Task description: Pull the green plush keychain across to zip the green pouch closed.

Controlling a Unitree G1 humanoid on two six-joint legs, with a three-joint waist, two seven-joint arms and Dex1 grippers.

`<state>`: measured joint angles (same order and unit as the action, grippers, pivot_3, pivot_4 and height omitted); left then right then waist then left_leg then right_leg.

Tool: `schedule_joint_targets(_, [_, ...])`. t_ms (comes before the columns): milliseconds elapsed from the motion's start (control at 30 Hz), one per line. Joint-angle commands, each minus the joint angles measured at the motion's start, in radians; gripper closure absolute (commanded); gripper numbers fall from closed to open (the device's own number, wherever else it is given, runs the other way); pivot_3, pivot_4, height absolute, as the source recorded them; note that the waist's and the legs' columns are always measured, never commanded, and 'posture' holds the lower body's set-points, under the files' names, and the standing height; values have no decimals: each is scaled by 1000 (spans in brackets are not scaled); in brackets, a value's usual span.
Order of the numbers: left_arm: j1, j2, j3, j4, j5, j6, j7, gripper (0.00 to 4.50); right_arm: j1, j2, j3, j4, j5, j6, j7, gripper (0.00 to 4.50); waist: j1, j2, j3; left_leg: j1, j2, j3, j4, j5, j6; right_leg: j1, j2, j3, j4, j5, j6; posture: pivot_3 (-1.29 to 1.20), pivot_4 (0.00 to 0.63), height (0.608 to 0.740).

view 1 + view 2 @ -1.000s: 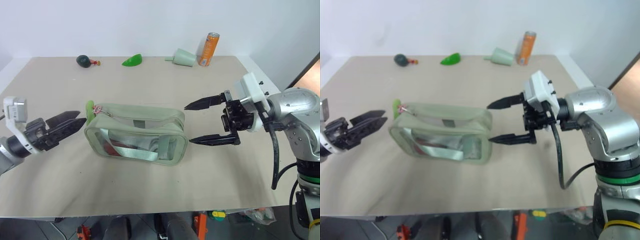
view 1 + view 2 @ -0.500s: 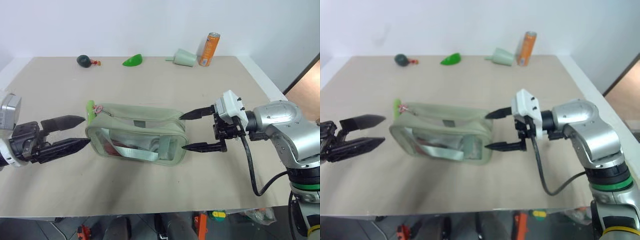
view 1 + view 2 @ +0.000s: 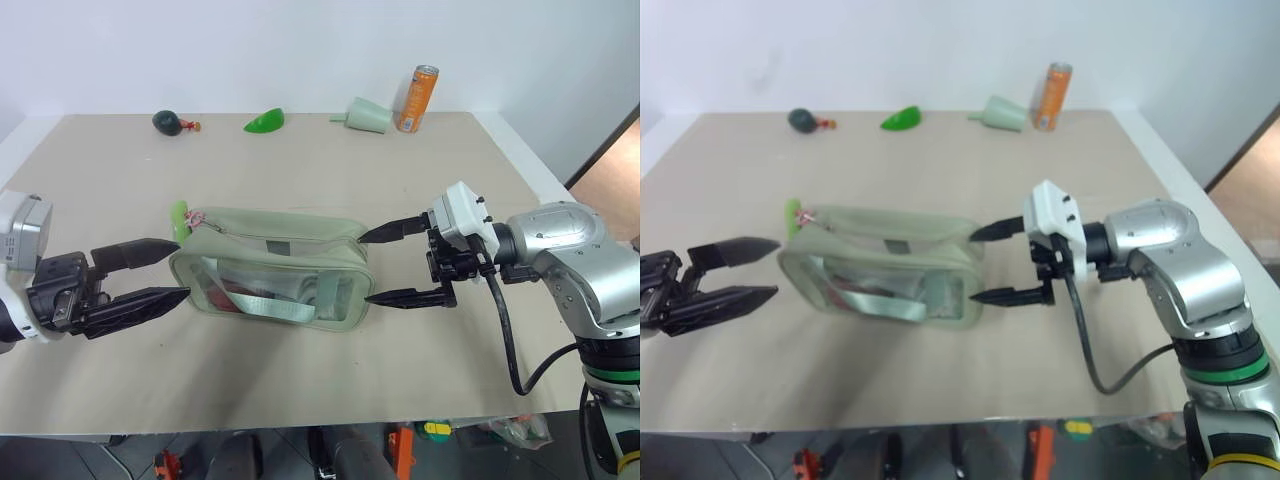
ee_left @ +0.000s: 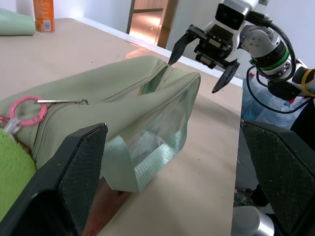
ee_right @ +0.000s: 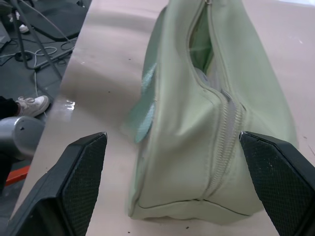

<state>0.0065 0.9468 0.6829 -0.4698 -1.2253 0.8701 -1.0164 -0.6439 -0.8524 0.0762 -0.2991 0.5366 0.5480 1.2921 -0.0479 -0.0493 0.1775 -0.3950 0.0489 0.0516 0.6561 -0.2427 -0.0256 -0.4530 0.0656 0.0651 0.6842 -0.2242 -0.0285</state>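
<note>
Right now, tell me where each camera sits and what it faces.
Head, both eyes: down over the table at the green pouch, left gripper and right gripper.
Left wrist: along its open fingers at the pouch's keychain end.
Right wrist: along its open fingers at the opposite end.
Shared: the pouch.

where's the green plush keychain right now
The green plush keychain hangs at the green pouch's left end, just beyond the open left gripper.

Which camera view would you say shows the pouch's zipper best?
The right wrist view: the zipper runs up the green pouch, gaping at its far end. The left wrist view shows its pink ring; the eye views show little.
</note>
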Motion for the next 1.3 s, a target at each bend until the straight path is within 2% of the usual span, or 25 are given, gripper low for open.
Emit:
schedule_joint_targets(33, [0, -7, 9, -7, -6, -24, 6, 0, 0, -7, -19, -45, 21, 7, -5, 40, 0, 0, 0, 0, 0, 0, 0, 0, 0, 0, 0, 0, 0, 0, 0, 0, 150, 740])
schedule_joint_targets(133, [-3, -17, 5, -4, -7, -30, 13, 0, 13, 4, -6, -69, 28, 17, -16, 887, 0, 0, 0, 0, 0, 0, 0, 0, 0, 0, 0, 0, 0, 0, 0, 0, 150, 740])
schedule_joint_targets(333, [-6, -25, 2, -2, -9, -42, 18, 0, 15, 34, 31, -55, -18, -3, -43, 2929, 0, 0, 0, 0, 0, 0, 0, 0, 0, 0, 0, 0, 0, 0, 0, 0, 150, 740])
schedule_joint_targets(367, [-6, -26, 2, -1, -9, -44, 19, 0, 14, 36, 36, -52, -24, -9, -45, 3430, 0, 0, 0, 0, 0, 0, 0, 0, 0, 0, 0, 0, 0, 0, 0, 0, 150, 740])
schedule_joint_targets(467, [-5, -27, 2, 0, -7, -49, 22, 0, 12, 44, 42, -44, -32, -18, -45, 4389, 0, 0, 0, 0, 0, 0, 0, 0, 0, 0, 0, 0, 0, 0, 0, 0, 150, 740])
schedule_joint_targets(633, [9, -35, 22, 31, 10, -66, 31, 0, 18, 46, 43, -35, -41, -36, -35, 4451, 0, 0, 0, 0, 0, 0, 0, 0, 0, 0, 0, 0, 0, 0, 0, 0, 150, 740])
schedule_joint_targets(767, [-38, -57, 16, 185, 51, -70, 138, 0, 19, 51, 48, -29, -62, -51, -42, 4451, 0, 0, 0, 1, 0, 0, 0, 0, 0, 1, 0, 0, 0, 0, 0, 0, 150, 740])
schedule_joint_targets(933, [-130, -84, -61, 335, 131, -59, 246, 0, 24, 54, 60, -24, -90, -63, -52, 4451, 1, 0, 0, 2, 1, 0, 0, 0, 0, 2, 1, -1, 0, 0, 0, 0, 150, 740])
schedule_joint_targets(1300, [-233, -157, -197, 379, 201, -55, 275, 0, 46, 49, 47, -49, -93, -57, -69, 4451, 0, -1, -1, 2, 1, 0, 0, 0, 0, 2, 1, 0, 0, 1, 1, 0, 150, 740])
